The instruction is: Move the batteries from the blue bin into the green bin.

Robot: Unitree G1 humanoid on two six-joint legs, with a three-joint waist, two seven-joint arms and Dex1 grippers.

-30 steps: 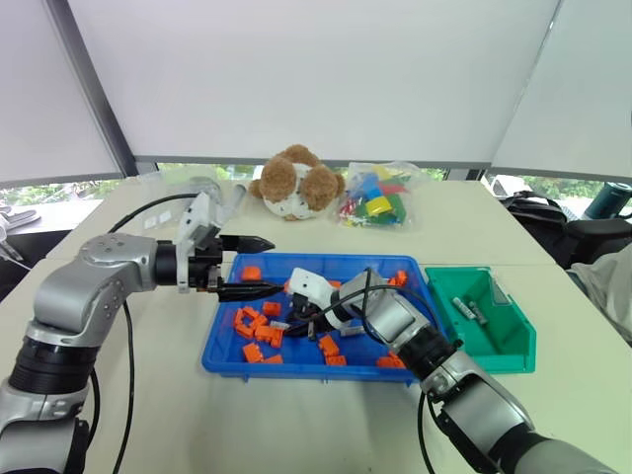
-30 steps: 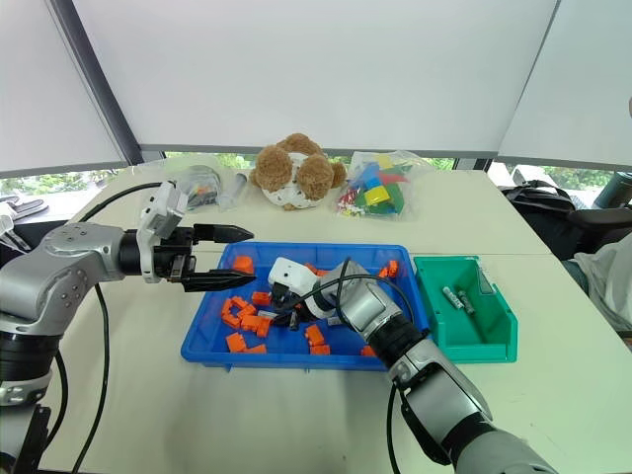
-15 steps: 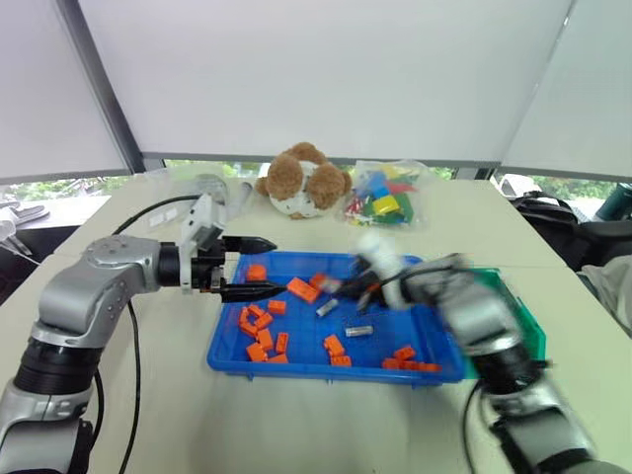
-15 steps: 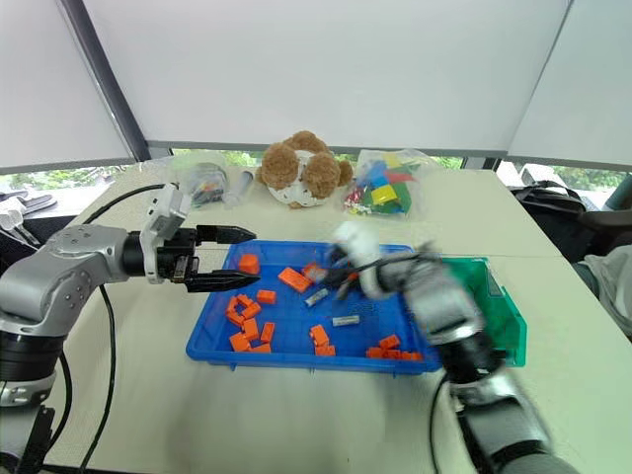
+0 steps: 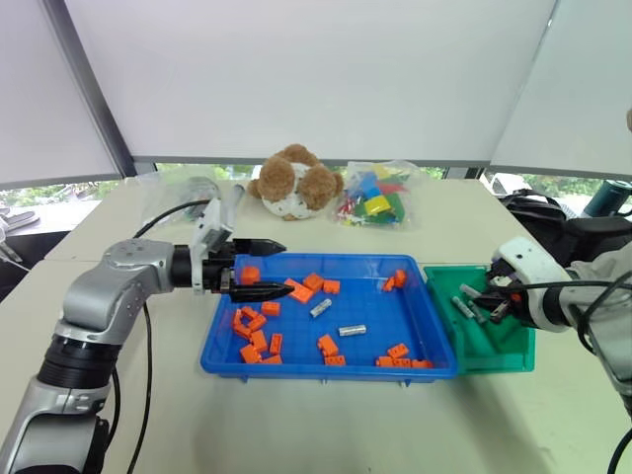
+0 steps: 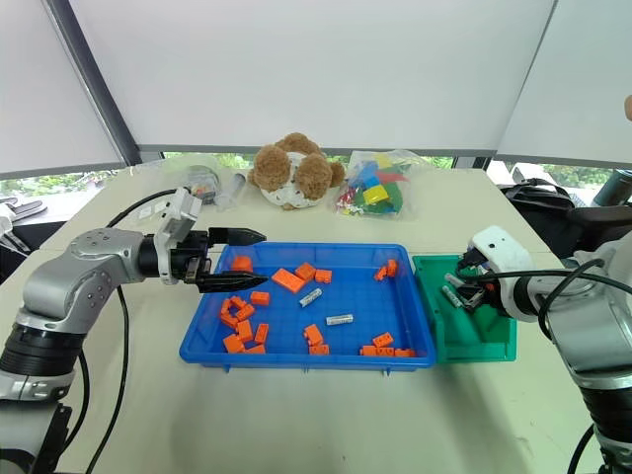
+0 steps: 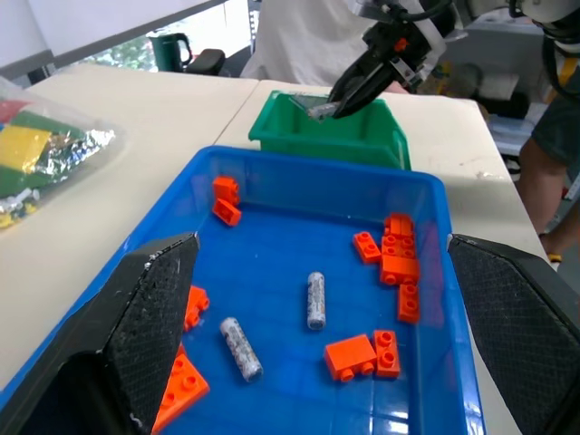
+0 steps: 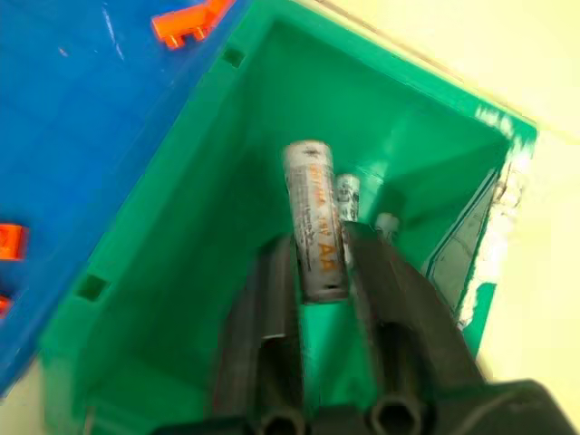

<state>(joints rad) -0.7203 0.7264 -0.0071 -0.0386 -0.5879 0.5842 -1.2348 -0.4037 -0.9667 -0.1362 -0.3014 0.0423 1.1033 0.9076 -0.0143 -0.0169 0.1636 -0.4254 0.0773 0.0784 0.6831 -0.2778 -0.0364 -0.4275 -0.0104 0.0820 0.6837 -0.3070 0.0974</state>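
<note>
Head views are showing the blue bin (image 5: 222,357) lying in the middle of the pale table (image 5: 296,425), with the green bin (image 5: 513,351) touching its right end. Two batteries (image 5: 353,330) are lying near the blue bin's centre among scattered orange blocks (image 5: 259,341), and more batteries are resting inside the green bin. The left gripper (image 5: 259,269) is hovering level over the blue bin's left end with its fingers spread apart and grasping nothing, while the right gripper (image 5: 484,303) is reaching over the green bin. A teddy bear (image 5: 294,182) and a bag of colourful blocks (image 5: 378,195) are sitting at the far side of the table. From the left wrist, the two batteries in the blue bin are lying apart from each other between that gripper's wide-open fingers (image 7: 149,313), and the right gripper beyond is releasing a silver cylinder above the green bin. From the right wrist, one battery (image 8: 313,231) is sitting between the two black fingers (image 8: 272,299), which are opening to release it, and two other batteries are lying on the green bin's floor just past it.
</note>
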